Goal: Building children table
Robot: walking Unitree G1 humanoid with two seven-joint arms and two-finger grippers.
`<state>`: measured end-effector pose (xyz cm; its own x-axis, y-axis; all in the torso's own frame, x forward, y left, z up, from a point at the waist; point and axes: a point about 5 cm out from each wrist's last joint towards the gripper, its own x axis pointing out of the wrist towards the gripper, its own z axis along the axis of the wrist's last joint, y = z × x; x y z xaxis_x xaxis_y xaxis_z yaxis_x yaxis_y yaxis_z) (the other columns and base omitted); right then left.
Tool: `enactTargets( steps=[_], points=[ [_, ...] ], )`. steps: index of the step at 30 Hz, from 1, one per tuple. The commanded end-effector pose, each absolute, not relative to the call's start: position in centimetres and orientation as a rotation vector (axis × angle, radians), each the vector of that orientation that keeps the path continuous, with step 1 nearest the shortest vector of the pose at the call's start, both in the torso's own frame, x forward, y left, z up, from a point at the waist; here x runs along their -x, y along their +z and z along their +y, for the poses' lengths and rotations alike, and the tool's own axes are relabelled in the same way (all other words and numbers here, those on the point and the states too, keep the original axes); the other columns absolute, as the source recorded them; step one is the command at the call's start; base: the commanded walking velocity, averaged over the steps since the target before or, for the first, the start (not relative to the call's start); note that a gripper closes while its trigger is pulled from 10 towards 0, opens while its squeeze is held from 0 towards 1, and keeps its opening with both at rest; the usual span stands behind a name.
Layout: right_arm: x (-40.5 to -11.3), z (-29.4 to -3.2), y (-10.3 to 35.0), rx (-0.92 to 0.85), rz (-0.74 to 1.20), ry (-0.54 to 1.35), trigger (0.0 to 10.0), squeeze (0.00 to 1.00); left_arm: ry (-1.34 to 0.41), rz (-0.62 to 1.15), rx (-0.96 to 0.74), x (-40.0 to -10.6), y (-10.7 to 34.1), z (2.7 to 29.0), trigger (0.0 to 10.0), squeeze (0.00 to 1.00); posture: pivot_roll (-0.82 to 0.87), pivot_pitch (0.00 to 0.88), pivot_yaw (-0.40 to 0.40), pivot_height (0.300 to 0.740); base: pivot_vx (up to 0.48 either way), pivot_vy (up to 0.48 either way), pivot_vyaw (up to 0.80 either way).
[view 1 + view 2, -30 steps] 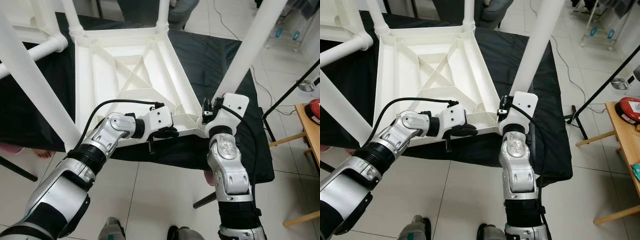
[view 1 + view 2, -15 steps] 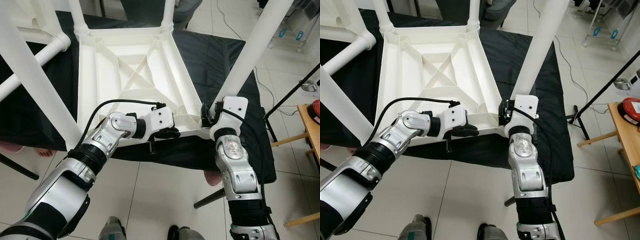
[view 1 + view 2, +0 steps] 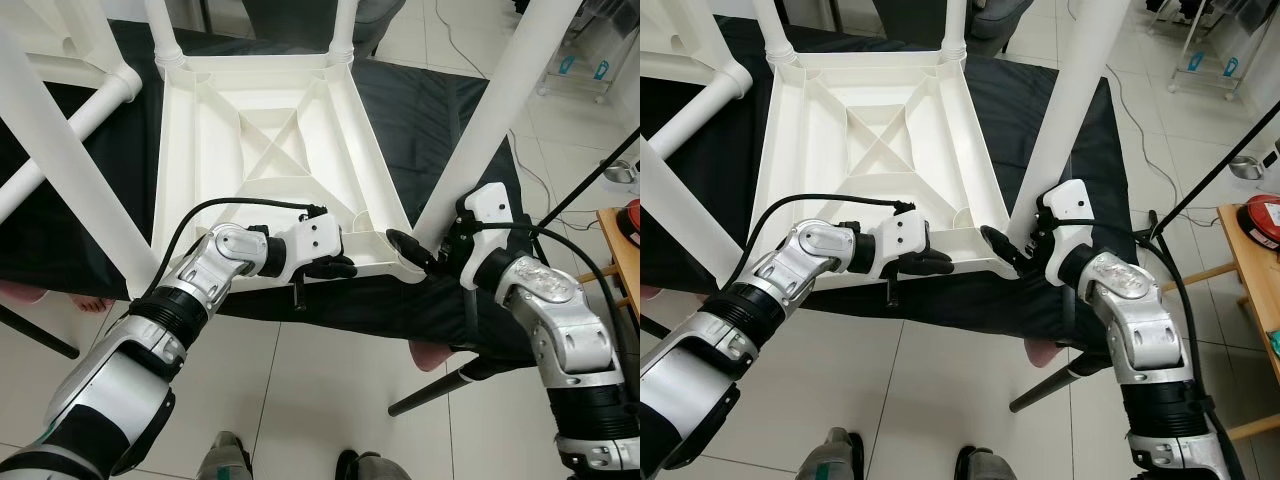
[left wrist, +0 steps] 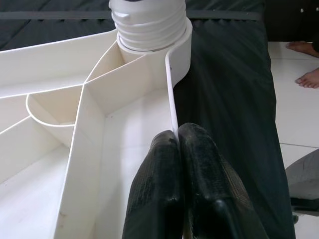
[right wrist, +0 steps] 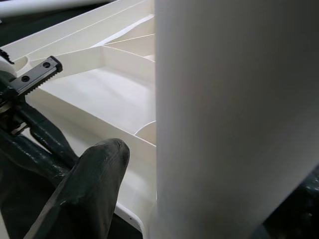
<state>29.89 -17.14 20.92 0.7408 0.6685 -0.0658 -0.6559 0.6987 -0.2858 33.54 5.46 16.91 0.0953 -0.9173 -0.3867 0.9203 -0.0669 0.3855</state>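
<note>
The white children's table (image 3: 270,150) lies upside down on a black cloth (image 3: 440,110), its legs pointing up. My left gripper (image 3: 340,268) is shut on the near rim (image 4: 172,99) of the tabletop, the thin edge pinched between its fingertips (image 4: 199,149). My right gripper (image 3: 405,250) is at the near-right corner, by the foot of the near-right leg (image 3: 500,100). One black finger (image 5: 94,169) reaches past the leg (image 5: 234,114) with a gap between them; the other finger is hidden behind the leg.
A second white tubular frame (image 3: 100,90) stands on the left of the cloth. A wooden table (image 3: 620,250) with a red object is at the right edge. A black stand rod (image 3: 580,190) slants nearby. A person's bare feet (image 4: 304,74) rest on the tiled floor.
My right forearm has swung out to the right and its wrist has turned round the foot of the leg. The left gripper keeps its hold on the rim.
</note>
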Motion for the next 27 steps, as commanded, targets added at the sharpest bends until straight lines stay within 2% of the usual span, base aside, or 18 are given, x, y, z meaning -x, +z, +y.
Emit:
enactTargets(
  steps=[1, 4, 5, 6, 7, 8, 17, 19, 21, 25, 26, 27],
  points=[
    [-29.7, -15.0, 20.8, 0.319, -0.032, 0.944, 10.0, 0.00, -1.767, 0.033, -0.662, -31.7, 16.1, 3.9, 0.0, 0.00, 0.13, 0.167, -0.041, 0.740, 0.000, 0.000, 0.00],
    [-30.8, -15.5, 20.3, 0.380, -0.013, 0.920, 10.0, 0.00, -1.765, 0.031, -0.660, -31.6, 16.2, 3.9, 0.0, 0.00, 0.13, 0.167, -0.041, 0.740, 0.000, 0.000, 0.00],
    [-31.5, -15.6, 20.1, 0.403, -0.011, 0.871, 7.6, 0.00, -1.764, 0.031, -0.659, -31.6, 16.2, 3.9, 0.0, 0.00, 0.14, 0.167, -0.045, 0.740, 0.000, 0.000, 0.00],
    [-31.5, -15.6, 20.1, 0.403, -0.011, 0.871, 7.6, 0.00, -1.764, 0.031, -0.659, -31.6, 16.2, 3.9, 0.0, 0.00, 0.14, 0.167, -0.045, 0.740, 0.000, 0.000, 0.00],
    [-32.2, -15.7, 19.9, 0.419, -0.011, 0.819, 3.6, 0.00, -1.763, 0.031, -0.658, -31.6, 16.1, 4.0, 0.0, 0.00, 0.14, 0.166, -0.046, 0.740, 0.000, 0.000, 0.00],
    [-32.7, -15.8, 19.7, 0.408, -0.003, 0.763, 0.0, 0.00, -1.763, 0.032, -0.658, -31.6, 16.1, 4.0, 0.0, 0.00, 0.14, 0.166, -0.046, 0.740, 0.000, 0.000, 0.00],
    [-33.0, -15.6, 18.2, 0.278, 0.029, 0.506, 0.0, 0.00, -1.772, 0.034, -0.654, -31.6, 16.2, 4.1, 0.0, 0.00, 0.14, 0.170, -0.043, 0.740, 0.000, 0.000, 0.00],
    [-32.7, -15.8, 17.2, 0.206, 0.064, 0.352, 0.0, 0.00, -1.777, 0.034, -0.652, -31.6, 16.1, 4.1, 0.0, 0.00, 0.14, 0.174, -0.041, 0.740, 0.000, 0.000, 0.00],
    [-32.5, -15.8, 16.9, 0.183, 0.076, 0.305, 0.0, 0.00, -1.779, 0.035, -0.651, -31.5, 16.1, 4.1, 0.0, 0.00, 0.13, 0.175, -0.040, 0.740, 0.000, 0.000, 0.00],
    [-30.9, -17.2, 14.9, 0.101, 0.136, -0.177, 0.0, 0.00, -1.790, 0.033, -0.647, -31.5, 16.1, 3.9, 0.0, 0.00, 0.13, 0.180, -0.035, 0.740, 0.000, 0.000, 0.00],
    [-30.9, -17.2, 14.9, 0.101, 0.136, -0.177, 0.0, 0.00, -1.790, 0.033, -0.647, -31.5, 16.1, 3.9, 0.0, 0.00, 0.13, 0.180, -0.035, 0.740, 0.000, 0.000, 0.00],
    [-30.3, -17.5, 14.6, 0.081, 0.137, -0.285, 0.0, 0.00, -1.792, 0.032, -0.646, -31.4, 16.1, 3.9, 0.0, 0.00, 0.13, 0.180, -0.035, 0.740, 0.000, 0.000, 0.00]
  ],
)
